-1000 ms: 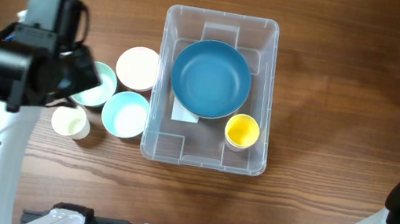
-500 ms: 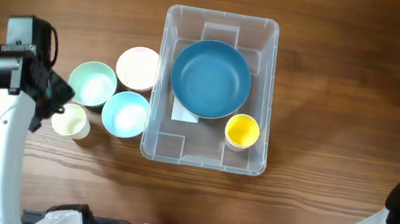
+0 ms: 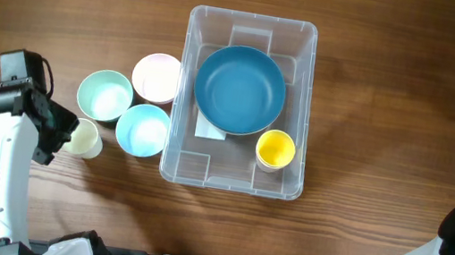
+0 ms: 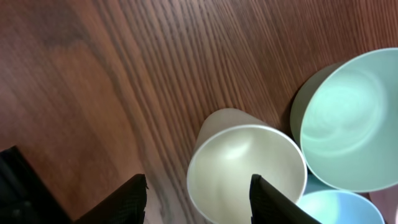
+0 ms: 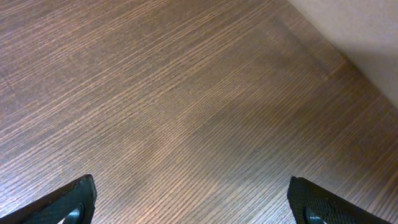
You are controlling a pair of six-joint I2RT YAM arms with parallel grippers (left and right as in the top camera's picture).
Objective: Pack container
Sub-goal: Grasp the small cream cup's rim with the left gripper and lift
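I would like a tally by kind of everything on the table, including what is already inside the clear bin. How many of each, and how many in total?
Bowls: 4 (dark blue bowl, mint bowl, light blue bowl, pale pink bowl)
Cups: 2 (yellow cup, cream cup)
Container: 1
Total: 7
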